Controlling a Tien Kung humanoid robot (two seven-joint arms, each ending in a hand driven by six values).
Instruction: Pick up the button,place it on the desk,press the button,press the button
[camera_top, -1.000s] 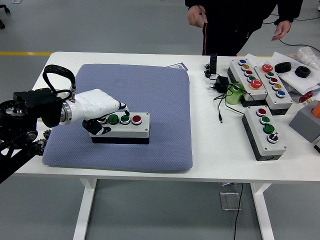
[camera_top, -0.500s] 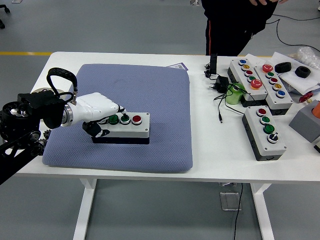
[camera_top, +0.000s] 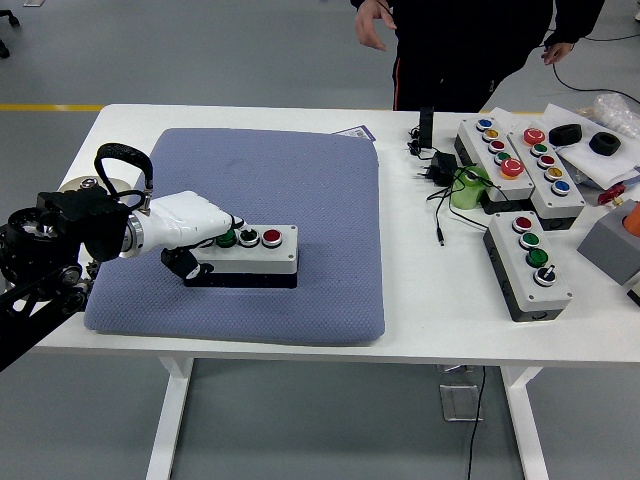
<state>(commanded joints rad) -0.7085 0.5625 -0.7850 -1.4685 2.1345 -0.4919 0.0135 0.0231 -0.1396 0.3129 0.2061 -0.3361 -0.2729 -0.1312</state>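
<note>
The white-topped button box (camera_top: 262, 255) lies on the blue-grey pad (camera_top: 300, 170), with a red button (camera_top: 271, 237) at its right end and green ones to the left. My left hand (camera_top: 212, 245), white, lies over the box's left end. Its fingers rest loosely on top with one fingertip (camera_top: 237, 224) on a green button, and the thumb (camera_top: 187, 264) hangs at the box's front left corner. It does not grip the box. My right hand is out of view.
Three more button boxes (camera_top: 528, 262) (camera_top: 492, 150) (camera_top: 548, 170) sit at the right with a green cup (camera_top: 470, 186), a black adapter and cables (camera_top: 437, 166), and a grey box (camera_top: 612, 243). A person stands at the far side, hands (camera_top: 370, 22) raised off the table.
My left hand has come down a little, still over the box's left end. The box has stayed put. The person has shifted at the far side.
</note>
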